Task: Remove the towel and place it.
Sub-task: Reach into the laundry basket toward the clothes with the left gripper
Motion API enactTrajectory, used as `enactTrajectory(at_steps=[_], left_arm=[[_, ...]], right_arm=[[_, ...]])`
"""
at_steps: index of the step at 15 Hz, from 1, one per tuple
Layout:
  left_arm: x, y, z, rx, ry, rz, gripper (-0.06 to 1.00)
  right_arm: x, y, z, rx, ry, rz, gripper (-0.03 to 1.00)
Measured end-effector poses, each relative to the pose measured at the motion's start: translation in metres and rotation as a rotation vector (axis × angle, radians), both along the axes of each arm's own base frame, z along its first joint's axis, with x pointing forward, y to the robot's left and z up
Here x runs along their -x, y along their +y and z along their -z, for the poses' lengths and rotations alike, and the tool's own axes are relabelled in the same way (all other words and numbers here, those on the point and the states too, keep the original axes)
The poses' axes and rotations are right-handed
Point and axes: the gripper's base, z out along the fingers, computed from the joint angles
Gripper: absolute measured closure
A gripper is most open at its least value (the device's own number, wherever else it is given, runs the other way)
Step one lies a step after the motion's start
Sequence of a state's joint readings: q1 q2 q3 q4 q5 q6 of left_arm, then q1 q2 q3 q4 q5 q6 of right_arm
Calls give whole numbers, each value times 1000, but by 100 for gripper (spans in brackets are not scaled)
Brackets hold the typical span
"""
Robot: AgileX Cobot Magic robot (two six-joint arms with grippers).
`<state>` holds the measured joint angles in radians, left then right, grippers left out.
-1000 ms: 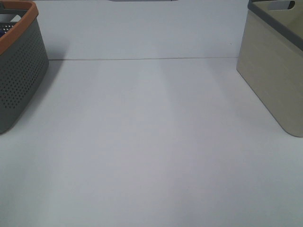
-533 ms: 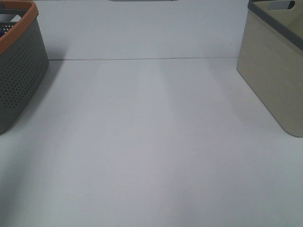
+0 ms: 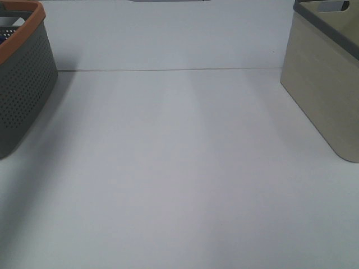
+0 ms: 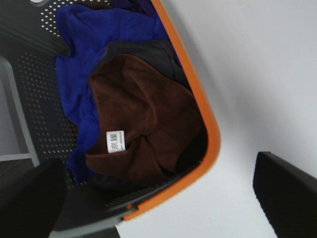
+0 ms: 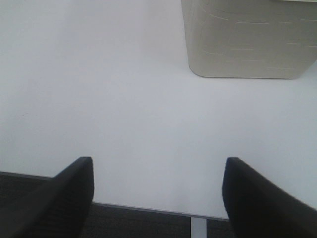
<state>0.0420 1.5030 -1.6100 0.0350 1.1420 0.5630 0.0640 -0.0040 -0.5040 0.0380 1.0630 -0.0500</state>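
Left wrist view: looks down into a grey perforated basket (image 4: 29, 99) w/ an orange rim (image 4: 198, 99), standing on a white table (image 4: 257, 59).
Towel: the dark reddish-brown towel (image 4: 148, 114) lies crumpled inside the basket, against the rim, its small white tag (image 4: 115, 142) facing up. It is ahead of the left gripper, roughly in line w/ the gap between its fingers, not touching either one.
Other cloths: a blue cloth (image 4: 89, 39) and a dark grey cloth (image 4: 148, 52) lie under and beside the towel, farther from the gripper.
Left gripper: the left gripper (image 4: 158, 193) has its two dark fingers spread wide, nothing between them; it hangs over the basket's edge, above the towel.
Right gripper: the right gripper (image 5: 158, 183) is only partly open and empty, over bare table near the table edge, w/ a beige bin (image 5: 247, 39) ahead of it and to one side, well apart.
Exterior high view: neither arm shows; the basket sits at the far left, the beige bin at the far right.
Progress: approx. at the start. Towel not yet gripped, lifted or taken out.
Left to do: lower the left gripper, pinch the towel alone w/o the blue cloth, lift it clear of the rim, set it down. Drop spot: probably the open table or the bin; can't tell which.
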Motion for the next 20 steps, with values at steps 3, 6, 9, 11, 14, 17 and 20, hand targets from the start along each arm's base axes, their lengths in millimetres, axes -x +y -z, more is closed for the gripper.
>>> enactTrajectory(at_steps=[3,6,9,11,14,17,20], left_arm=[[-52,8,14,-91,41,28,-3],[-102,17,41,-131,83,45,-3],[-126,36,70,-128,136,91,-3],[-130,87,97,-71,182,107,-3],[-132,127,113,-19,130,106,-3],[-147,132,138,-38,103,136,-3],[-165,136,170,-62,78,162,-2]], right_arm=[[0,0,0,0,0,0,33],[0,0,0,0,0,0,33],[0,0,0,0,0,0,33],[0,0,0,0,0,0,33],[0,0,0,0,0,0,33],[0,0,0,0,0,0,33],[0,0,0,0,0,0,33]])
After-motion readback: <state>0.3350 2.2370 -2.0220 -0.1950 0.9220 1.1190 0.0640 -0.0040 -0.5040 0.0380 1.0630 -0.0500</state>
